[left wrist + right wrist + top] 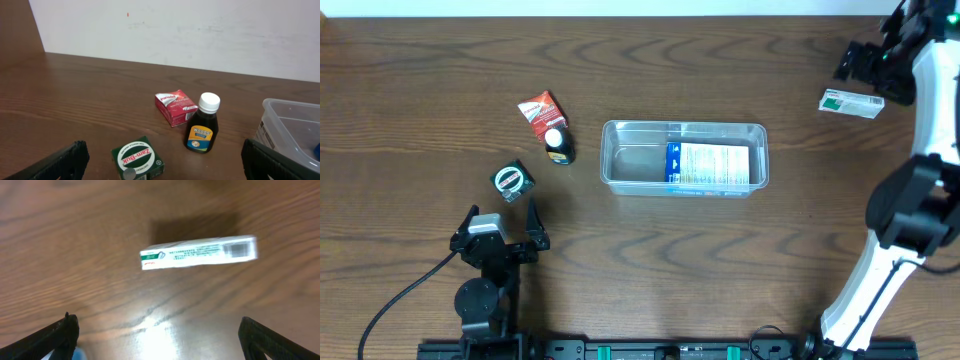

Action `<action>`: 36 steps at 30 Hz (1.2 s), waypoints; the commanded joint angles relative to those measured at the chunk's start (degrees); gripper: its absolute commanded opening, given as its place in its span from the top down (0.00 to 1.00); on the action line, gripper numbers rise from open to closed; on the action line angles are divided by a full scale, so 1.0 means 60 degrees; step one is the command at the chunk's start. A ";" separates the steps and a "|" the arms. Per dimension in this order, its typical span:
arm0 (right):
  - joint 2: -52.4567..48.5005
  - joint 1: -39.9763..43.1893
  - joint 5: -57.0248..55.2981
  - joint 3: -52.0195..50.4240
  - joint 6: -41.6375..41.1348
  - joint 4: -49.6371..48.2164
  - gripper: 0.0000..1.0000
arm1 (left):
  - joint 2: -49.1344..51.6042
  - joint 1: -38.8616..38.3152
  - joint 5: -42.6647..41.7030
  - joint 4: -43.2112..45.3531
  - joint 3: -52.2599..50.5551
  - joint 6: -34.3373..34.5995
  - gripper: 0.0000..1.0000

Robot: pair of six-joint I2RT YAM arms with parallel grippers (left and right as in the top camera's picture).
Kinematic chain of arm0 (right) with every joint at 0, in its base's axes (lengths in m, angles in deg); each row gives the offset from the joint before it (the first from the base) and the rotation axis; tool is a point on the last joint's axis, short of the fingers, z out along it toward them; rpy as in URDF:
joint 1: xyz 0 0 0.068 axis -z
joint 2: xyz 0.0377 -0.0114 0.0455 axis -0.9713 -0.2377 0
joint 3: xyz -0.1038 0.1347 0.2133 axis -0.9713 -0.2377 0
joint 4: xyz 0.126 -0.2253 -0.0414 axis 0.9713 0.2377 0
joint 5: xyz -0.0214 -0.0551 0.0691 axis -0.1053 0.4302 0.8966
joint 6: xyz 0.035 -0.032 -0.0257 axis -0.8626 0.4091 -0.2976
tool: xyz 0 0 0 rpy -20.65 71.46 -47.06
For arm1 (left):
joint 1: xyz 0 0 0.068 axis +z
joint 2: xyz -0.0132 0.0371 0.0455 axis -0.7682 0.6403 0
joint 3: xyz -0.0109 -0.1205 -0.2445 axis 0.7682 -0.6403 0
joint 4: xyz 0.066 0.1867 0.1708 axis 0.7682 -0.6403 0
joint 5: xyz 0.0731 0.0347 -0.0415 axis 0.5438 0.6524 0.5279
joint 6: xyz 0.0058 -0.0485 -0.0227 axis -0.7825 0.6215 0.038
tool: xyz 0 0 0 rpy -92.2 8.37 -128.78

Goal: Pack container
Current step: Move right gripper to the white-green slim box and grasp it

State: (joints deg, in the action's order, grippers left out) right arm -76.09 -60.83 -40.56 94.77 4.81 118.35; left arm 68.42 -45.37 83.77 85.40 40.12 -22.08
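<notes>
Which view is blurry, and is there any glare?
Right wrist: the white box is smeared, its print unreadable, with a bright glare patch on the table below it in frame. Left wrist: sharp; labels on the green box and the bottle read clearly. Overhead: clear, faint highlights on the container.

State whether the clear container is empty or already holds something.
Not empty: the container holds one white-and-blue box lying flat at its right end.

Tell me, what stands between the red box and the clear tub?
A dark bottle with a white cap; the left wrist view shows it best.
</notes>
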 commanded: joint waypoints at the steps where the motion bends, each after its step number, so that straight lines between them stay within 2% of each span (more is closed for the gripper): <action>1: -0.0382 0.0124 0.1067 0.0124 -0.0146 -0.0302 0.01 | -0.0051 0.0044 0.0004 -0.0368 -0.0149 -0.0095 0.02; 8: -0.0382 0.0113 0.1545 0.0120 -0.0211 -0.0667 0.01 | -0.0051 0.0044 0.0007 -0.0368 -0.0149 -0.0095 0.02; 9: -0.0382 0.0117 0.1319 0.0120 -0.0743 -0.0670 0.01 | -0.0051 0.0044 0.0004 -0.0368 -0.0149 -0.0095 0.02; 13: -0.0382 0.0102 -0.1286 0.0102 -0.4721 0.0062 0.01 | -0.0051 0.0044 0.0004 -0.0368 -0.0149 -0.0095 0.02; 16: -0.0382 0.0044 -0.1752 -0.0091 -0.5894 0.0062 0.01 | -0.0051 0.0044 0.0004 -0.0372 -0.0149 -0.0095 0.02; 22: -0.0386 -0.0160 -0.2047 -0.0379 -0.6641 -0.0390 0.01 | -0.0051 0.0044 0.0004 -0.0368 -0.0149 -0.0095 0.02; 36: -0.0703 -0.0200 -0.2386 -0.0390 -0.6867 -0.0951 0.01 | -0.0051 0.0044 0.0004 -0.0368 -0.0149 -0.0095 0.02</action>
State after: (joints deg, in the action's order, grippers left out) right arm -79.57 -61.70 -53.35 92.93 -35.10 112.77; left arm 68.42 -45.37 83.77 85.38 40.12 -22.08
